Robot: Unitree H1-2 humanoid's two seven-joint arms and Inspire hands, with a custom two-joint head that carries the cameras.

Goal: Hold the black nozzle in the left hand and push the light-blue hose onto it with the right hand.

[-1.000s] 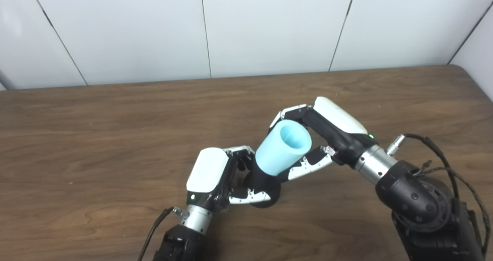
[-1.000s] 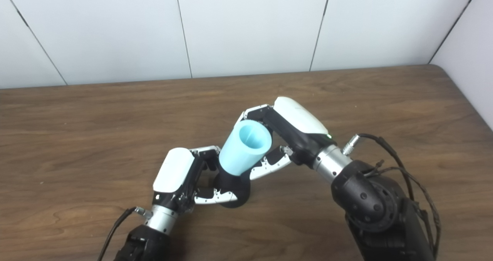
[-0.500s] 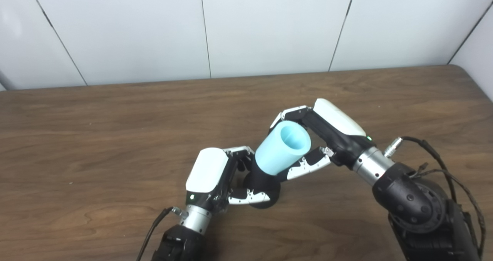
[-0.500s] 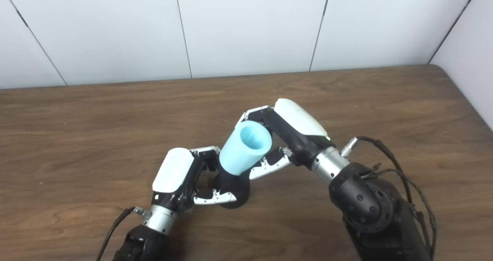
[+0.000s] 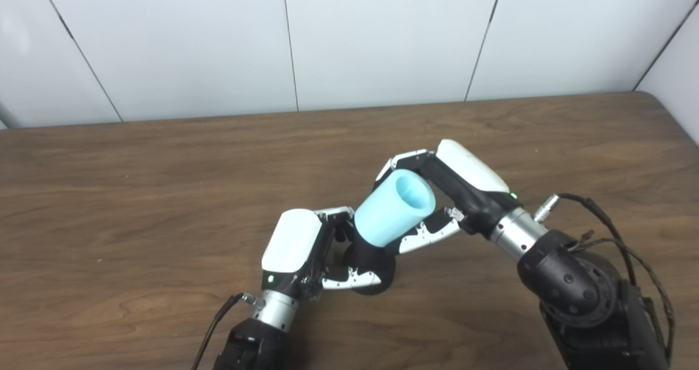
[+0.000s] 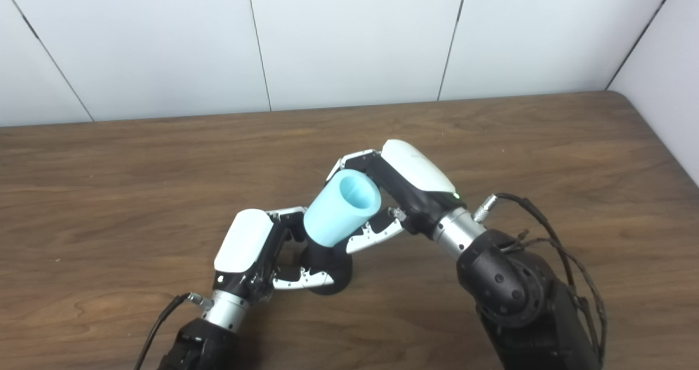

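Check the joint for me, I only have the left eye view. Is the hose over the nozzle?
Observer: The right eye view, from a little further right, shows the light-blue hose with its lower end over the top of the black nozzle, tilted, no gap showing.
Operator: Left grip?
Observer: The left hand has its thumb across the nozzle's base.
Operator: Room on the right?
Observer: Here more of the table shows along the side wall, well apart from the right hand.

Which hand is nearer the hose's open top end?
Right. The right hand wraps the light-blue hose just beside its open end; the left hand sits lower, gripping the black nozzle below the hose.
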